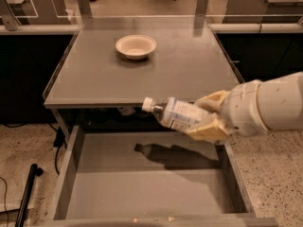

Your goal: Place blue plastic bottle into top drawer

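Observation:
The blue plastic bottle (174, 113) lies on its side in the air, white cap pointing left, held by my gripper (204, 116). The gripper's tan fingers (208, 130) are shut on the bottle's base end. It hangs over the back right part of the open top drawer (142, 183), just in front of the tabletop's front edge. The bottle's shadow falls on the drawer's flat grey bottom. My white arm reaches in from the right.
A cream round bowl (136, 46) sits on the grey tabletop (94, 74) at the back. A black pole (28, 193) leans on the floor left of the drawer. Office chairs and desks stand behind the table.

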{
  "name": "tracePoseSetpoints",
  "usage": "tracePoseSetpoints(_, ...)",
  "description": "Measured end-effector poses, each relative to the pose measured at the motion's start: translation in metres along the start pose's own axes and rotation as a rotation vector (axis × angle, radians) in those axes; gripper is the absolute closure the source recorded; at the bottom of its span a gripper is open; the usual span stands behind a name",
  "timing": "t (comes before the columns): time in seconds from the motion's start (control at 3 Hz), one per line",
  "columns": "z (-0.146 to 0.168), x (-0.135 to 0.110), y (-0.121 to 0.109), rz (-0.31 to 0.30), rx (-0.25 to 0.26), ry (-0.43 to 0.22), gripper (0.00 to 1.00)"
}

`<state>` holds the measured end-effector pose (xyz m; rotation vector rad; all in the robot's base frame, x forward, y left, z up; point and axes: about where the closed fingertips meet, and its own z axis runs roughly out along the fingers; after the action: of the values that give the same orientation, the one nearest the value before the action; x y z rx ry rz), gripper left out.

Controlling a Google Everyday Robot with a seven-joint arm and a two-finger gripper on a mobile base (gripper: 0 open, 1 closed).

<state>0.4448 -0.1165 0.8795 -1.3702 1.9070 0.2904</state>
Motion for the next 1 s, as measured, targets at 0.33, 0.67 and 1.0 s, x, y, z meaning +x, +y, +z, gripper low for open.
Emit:
tracePoseSetpoints(0.33,0.039,0.015,0.05,-0.013,-0.096,0.02,1.0)
tracePoseSetpoints(0.67,0.082,0.034,0.078,-0.035,-0.141,0.042,1.0)
tracePoseSetpoints(1.0,0.128,0.054,0.079,-0.054,-0.121,0.069,1.0)
